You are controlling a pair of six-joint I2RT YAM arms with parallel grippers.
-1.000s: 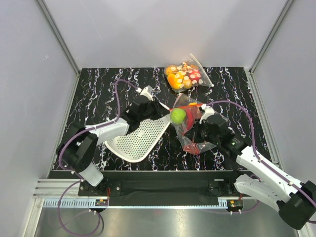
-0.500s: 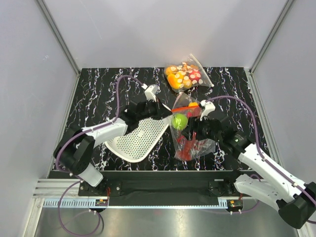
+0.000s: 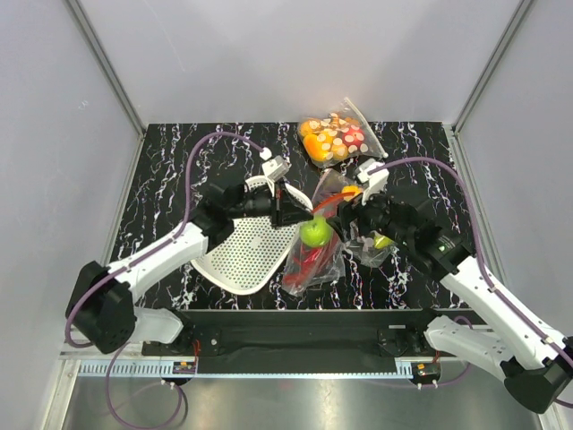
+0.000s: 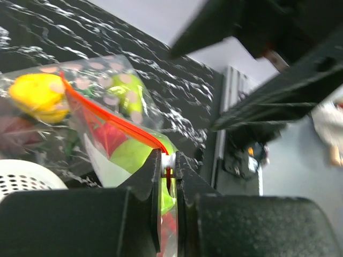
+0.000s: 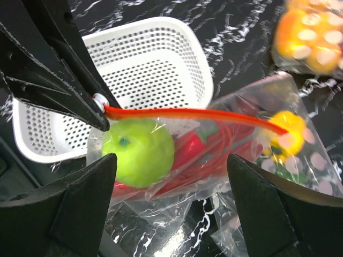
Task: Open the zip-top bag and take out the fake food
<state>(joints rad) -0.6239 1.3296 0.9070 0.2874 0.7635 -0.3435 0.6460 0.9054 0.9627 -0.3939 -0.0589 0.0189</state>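
While the left tool (image 4: pixel 168 163) was pressed together on the left end of the zip strip (image 5: pixel 187 113), that strip ran almost straight from left to right across the mouth of the zip-top bag (image 3: pixel 309 260). The bag sagged below it, between the white basket (image 5: pixel 155 59) on the left and the right arm, over the middle of the tabletop (image 3: pixel 179 170). The apple (image 5: pixel 139 152) sat high in the bag, just under the pinched end, with red pieces beside and under it.

The right tool (image 5: pixel 169 160) was spread wide and gripped nothing. In its own wrist view the strip lay just beyond its fingertips and crossed from one finger to the other, so the gap between them ran along the strip, not across it. The strip's free right end lay against a dotted bag (image 5: pixel 305 160), and the right arm was the nearer one to it. By my reading, the right tool would have to shift towards that end, and probably turn, before closing on the lip.
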